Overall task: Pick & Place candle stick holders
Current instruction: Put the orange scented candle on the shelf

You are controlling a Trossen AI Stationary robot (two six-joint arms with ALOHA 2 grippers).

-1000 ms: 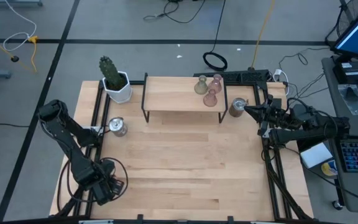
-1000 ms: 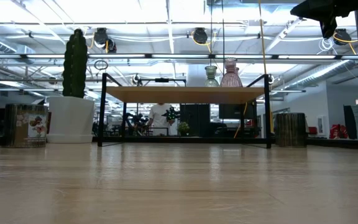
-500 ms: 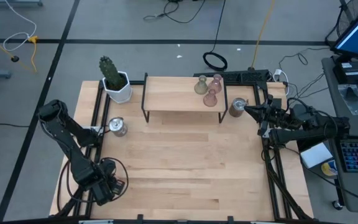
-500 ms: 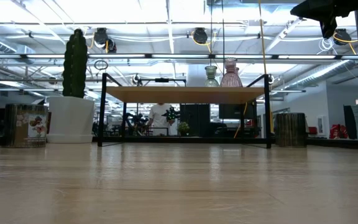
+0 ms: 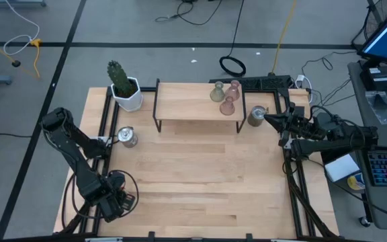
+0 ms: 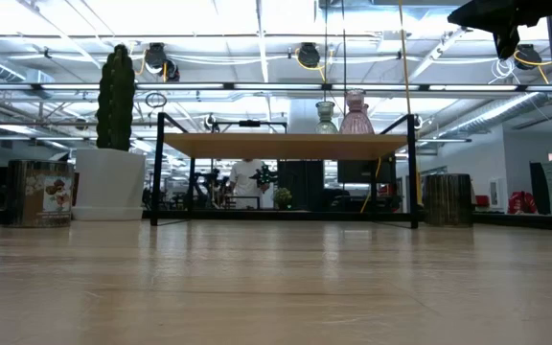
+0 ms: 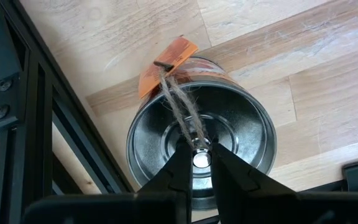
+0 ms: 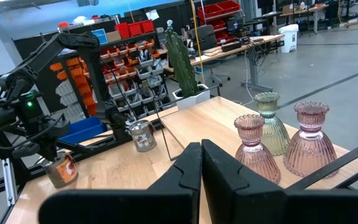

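Note:
A squat silver cup with an orange tag on twine stands on the table by its left rail. My left gripper points down onto it at the near left corner, fingers nearly together. Another silver cup stands near the cactus pot. One more silver cup stands right of the shelf, beside my shut right gripper, which hangs level. On the shelf stand an olive-green holder and two pink holders. My left gripper reaches from above, pointing down, to the silver cup's lid. Its two fingers close at the middle of the cup's lid, where the twine from the tag ends at a small bright spot. Which of the two is pinched, I cannot tell. The cup stands upright on the table.
A white pot with a green cactus stands at the far left corner. The black-framed wooden shelf spans the far middle. Black rails run along the table's left and right edges. Bare wood fills the middle and near part.

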